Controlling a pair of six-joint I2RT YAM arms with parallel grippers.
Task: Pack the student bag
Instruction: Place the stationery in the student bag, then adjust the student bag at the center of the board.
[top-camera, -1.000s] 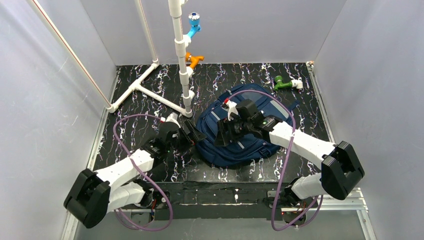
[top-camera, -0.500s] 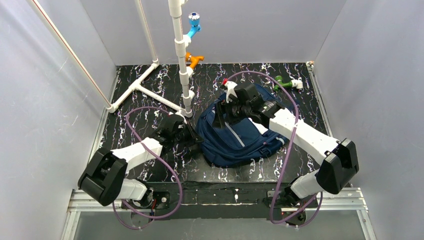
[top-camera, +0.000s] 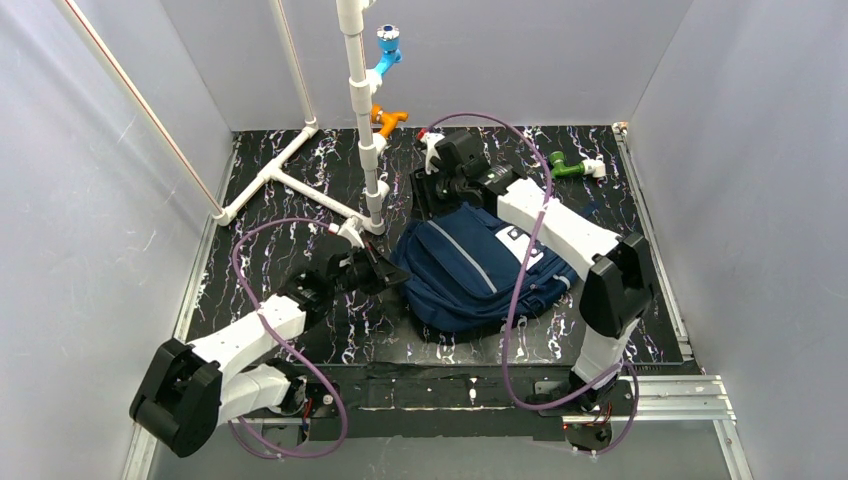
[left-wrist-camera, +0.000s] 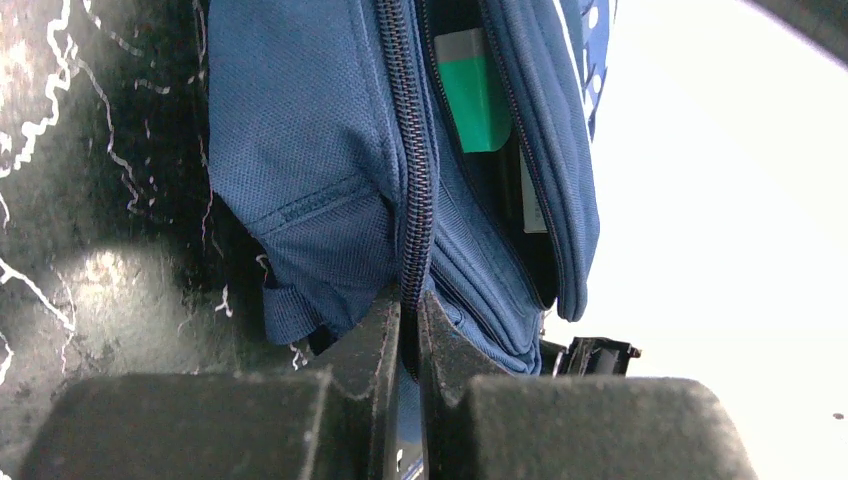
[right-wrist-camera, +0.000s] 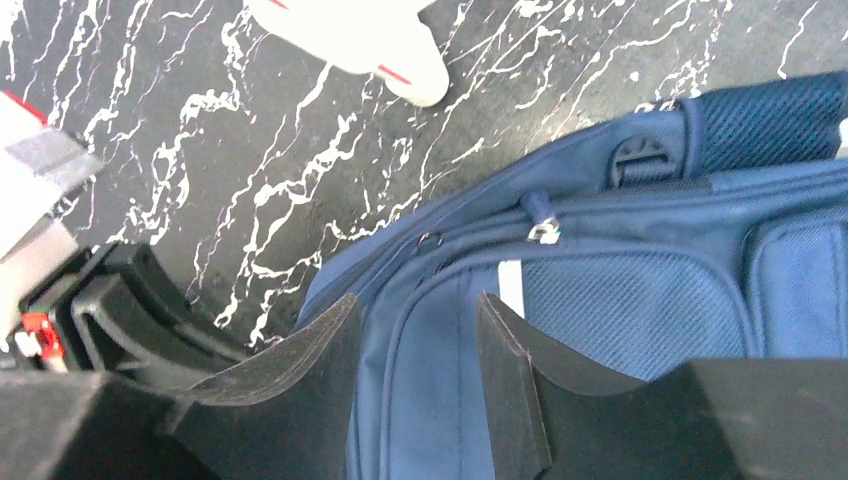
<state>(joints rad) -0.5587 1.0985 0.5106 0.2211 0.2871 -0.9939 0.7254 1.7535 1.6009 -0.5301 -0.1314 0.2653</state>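
The student bag (top-camera: 480, 270), a navy-blue backpack with a grey stripe and a white dotted patch, lies flat in the middle of the black marbled table. My left gripper (top-camera: 385, 272) is at the bag's left edge. In the left wrist view the left gripper (left-wrist-camera: 410, 315) is shut on the bag's zipper seam (left-wrist-camera: 415, 200), and a green-and-white item (left-wrist-camera: 475, 90) shows inside the gaping compartment. My right gripper (top-camera: 438, 192) is at the bag's far end. Its fingers (right-wrist-camera: 320, 345) stand apart over a fold of the bag (right-wrist-camera: 600, 300), gripping nothing that I can see.
A white PVC pipe stand (top-camera: 362, 130) rises just beyond the bag's left end, with a blue fitting (top-camera: 387, 45) and an orange fitting (top-camera: 386, 118) on it. White pipes (top-camera: 280, 175) lie at the back left. A green fitting (top-camera: 567, 167) lies at the back right.
The left gripper has shut on the bag's zipper edge. The right arm has swung from above the bag's middle to its far end, and its jaws have narrowed.
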